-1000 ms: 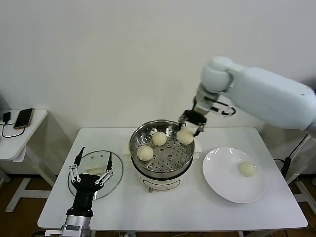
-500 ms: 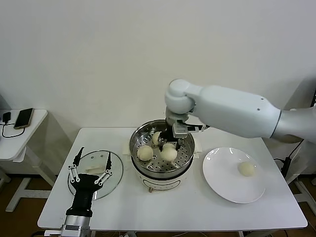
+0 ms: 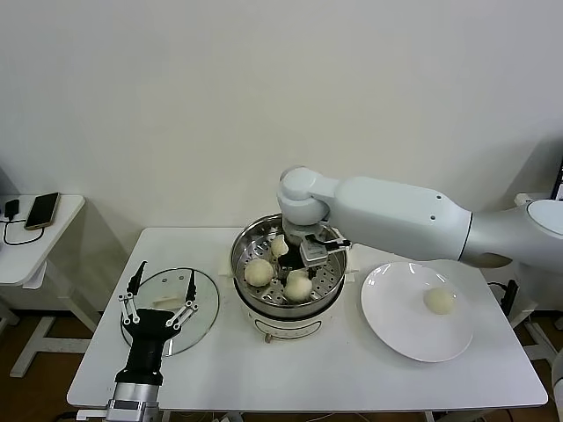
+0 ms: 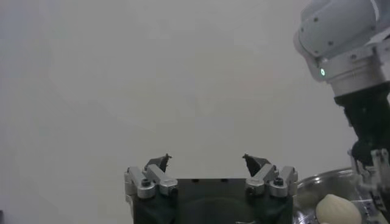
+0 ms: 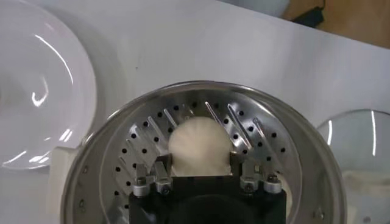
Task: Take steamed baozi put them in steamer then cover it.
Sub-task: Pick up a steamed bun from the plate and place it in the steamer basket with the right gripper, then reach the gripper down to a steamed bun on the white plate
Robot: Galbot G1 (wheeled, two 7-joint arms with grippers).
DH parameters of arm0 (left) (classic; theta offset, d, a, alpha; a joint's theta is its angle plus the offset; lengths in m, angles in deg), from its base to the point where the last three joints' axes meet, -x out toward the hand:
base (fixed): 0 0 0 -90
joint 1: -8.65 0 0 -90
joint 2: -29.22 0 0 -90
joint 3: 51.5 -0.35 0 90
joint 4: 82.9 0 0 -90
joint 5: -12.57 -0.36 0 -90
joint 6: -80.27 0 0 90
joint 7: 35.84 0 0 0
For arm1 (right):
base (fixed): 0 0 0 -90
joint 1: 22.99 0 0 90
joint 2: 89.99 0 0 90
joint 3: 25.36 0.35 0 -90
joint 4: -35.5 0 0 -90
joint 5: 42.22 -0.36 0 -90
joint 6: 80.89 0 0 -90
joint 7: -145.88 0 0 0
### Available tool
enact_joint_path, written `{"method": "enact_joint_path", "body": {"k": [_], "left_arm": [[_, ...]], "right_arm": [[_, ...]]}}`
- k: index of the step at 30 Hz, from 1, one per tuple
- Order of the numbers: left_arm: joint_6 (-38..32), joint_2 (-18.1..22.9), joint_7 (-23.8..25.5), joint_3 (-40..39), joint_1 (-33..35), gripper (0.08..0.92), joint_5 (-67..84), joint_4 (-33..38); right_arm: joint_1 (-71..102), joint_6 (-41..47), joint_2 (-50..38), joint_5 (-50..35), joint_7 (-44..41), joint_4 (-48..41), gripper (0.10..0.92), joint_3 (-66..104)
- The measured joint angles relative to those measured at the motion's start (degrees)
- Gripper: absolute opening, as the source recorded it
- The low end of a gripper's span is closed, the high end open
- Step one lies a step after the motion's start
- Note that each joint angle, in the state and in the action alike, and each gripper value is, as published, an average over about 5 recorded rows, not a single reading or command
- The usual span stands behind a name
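Your right pincer (image 3: 299, 274) sits low inside the steamer (image 3: 249, 239), at the centre of the head view, pinching a steamed baozi (image 5: 198, 143) between its fingers (image 5: 159, 172); the right wrist view shows the bun squeezed on both sides just over the perforated tray (image 5: 241, 131). Two other buns (image 3: 258, 272) already rest on the tray in the left half of the pot, and a fourth bun (image 3: 439, 301) waits on the white plate (image 3: 396, 330) at the right of the frame. The cover (image 3: 204, 303) lies flat on the desk (image 3: 352, 374) at lower left, with your left pincer (image 3: 159, 299) hovering over it, fingers spread wide and holding nothing.

Watch the release. If you let go before the bun meets the tray, it may drop and roll against the nearest bun, crowding the spot you need for the last one. The dough looks soft, so it could cling to a finger and lift out again as you withdraw. Rising at an angle risks clipping the steamer's rim or nudging the pot on its base. Keep the left arm still until the right arm clears the pot, or the cover and forearm may collide.
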Motion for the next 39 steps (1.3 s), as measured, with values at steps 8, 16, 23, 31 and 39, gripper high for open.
{"method": "enact_joint_path", "body": {"k": [8, 16, 23, 31, 39], "left_arm": [[0.0, 0.0, -0.1, 0.1, -0.1, 0.823, 0.0, -0.2], [0.2, -0.1, -0.1, 0.0, -0.4, 0.823, 0.0, -0.6], [0.4, -0.3, -0.1, -0.1, -0.6, 0.823, 0.0, -0.6], [0.5, -0.4, 0.0, -0.5, -0.9, 0.823, -0.3, -0.8], [0.5, -0.4, 0.0, -0.9, -0.9, 0.823, -0.6, -0.9]], "right_arm": [[1.0, -0.5, 0.3, 1.5, 0.5, -0.1, 0.764, 0.1], [1.0, -0.3, -0.6, 1.5, 0.7, -0.3, 0.822, 2.5], [-0.1, 4.1, -3.9, -1.9, -1.0, -2.5, 0.823, 8.3], [-0.8, 19.1, -12.9, -11.0, -2.8, -8.8, 0.823, 12.7], [3.0, 30.7, -22.8, -14.8, -4.3, -17.5, 0.823, 16.7]]}}
